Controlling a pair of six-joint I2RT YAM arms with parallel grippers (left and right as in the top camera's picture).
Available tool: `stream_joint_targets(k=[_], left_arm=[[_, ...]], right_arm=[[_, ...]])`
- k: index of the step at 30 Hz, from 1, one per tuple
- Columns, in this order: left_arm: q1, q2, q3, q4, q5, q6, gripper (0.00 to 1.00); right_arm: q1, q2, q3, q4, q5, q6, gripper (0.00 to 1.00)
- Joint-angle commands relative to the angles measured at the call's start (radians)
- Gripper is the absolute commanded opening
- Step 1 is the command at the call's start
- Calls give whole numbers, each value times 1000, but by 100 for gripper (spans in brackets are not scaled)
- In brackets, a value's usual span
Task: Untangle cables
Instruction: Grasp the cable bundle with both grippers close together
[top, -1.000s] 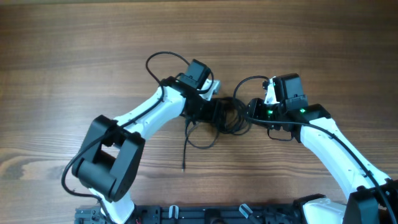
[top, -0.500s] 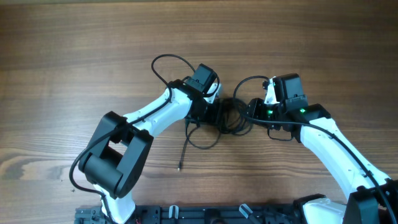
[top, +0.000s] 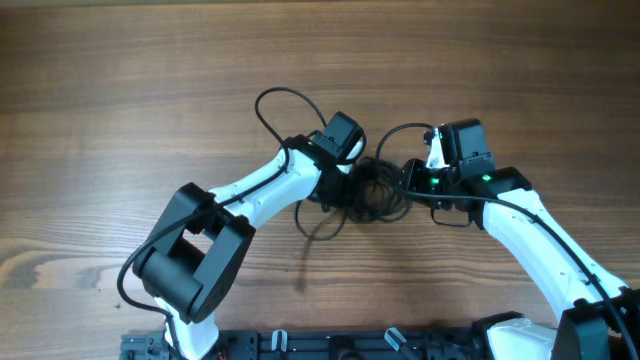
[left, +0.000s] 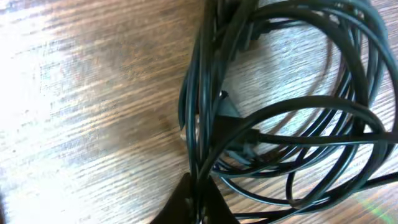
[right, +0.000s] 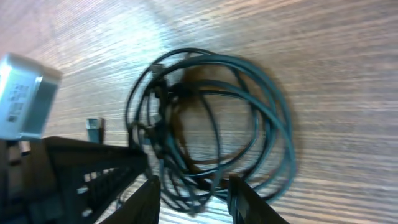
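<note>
Sliding closer since a second ago, my left claw (left: 194, 199) now pinches strands of the cables (top: 375, 190) coiled on the desk (top: 100, 100), right claw (right: 196, 186) spread over them; pulling could cinch the tangle.

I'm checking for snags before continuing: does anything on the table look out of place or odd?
Yes: the cables lie in one tangled coil on the table, loops crossing each other. The left gripper is shut on several strands at once. No damage shows.
</note>
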Motion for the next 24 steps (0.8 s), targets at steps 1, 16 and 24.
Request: stream_joint_targets(k=[1, 16, 24], left_arm=[[33, -36, 10, -12, 92, -17, 4], [216, -362, 10, 62, 615, -7, 4], [233, -362, 10, 177, 841, -7, 4]], right_arm=[[3, 8, 4, -15, 83, 3, 38], [3, 8, 4, 5, 44, 0, 46], [3, 12, 4, 46, 101, 0, 51]])
